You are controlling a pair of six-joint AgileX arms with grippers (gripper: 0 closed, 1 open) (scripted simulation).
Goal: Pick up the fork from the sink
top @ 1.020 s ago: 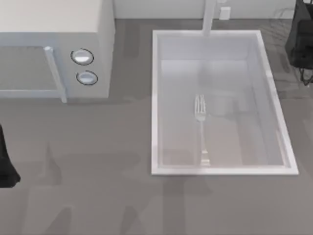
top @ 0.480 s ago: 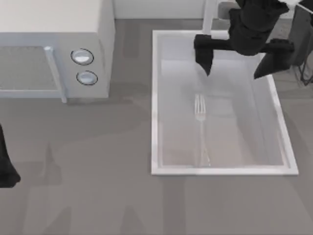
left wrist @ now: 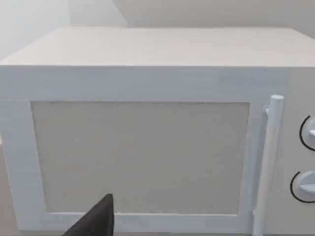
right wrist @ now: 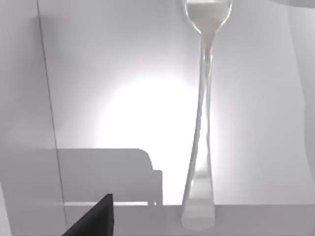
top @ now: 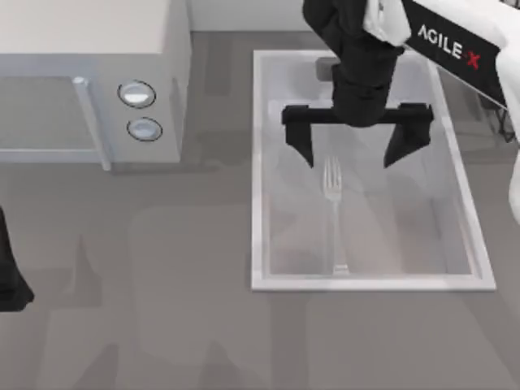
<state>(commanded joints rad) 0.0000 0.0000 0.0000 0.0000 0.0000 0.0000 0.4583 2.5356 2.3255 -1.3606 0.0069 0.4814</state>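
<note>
Silvery-white fork (top: 333,213) lies flat on the sink's (top: 258,171) grey bottom, tines toward the far wall. My right gripper (top: 356,150) hangs above the tines, its fingers spread wide apart. My left gripper (top: 10,276) sits parked at the table's left edge, facing the microwave (left wrist: 147,132); I cannot tell its fingers' state.

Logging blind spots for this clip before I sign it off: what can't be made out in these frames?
- Fork: right wrist view cuts its tines off at the frame edge.
- Sink: in the top view the right arm covers its far end, and the open right gripper hangs above it.
- Left gripper: parked at the table's left edge, cut by the frame; its jaws can't be read.
</note>
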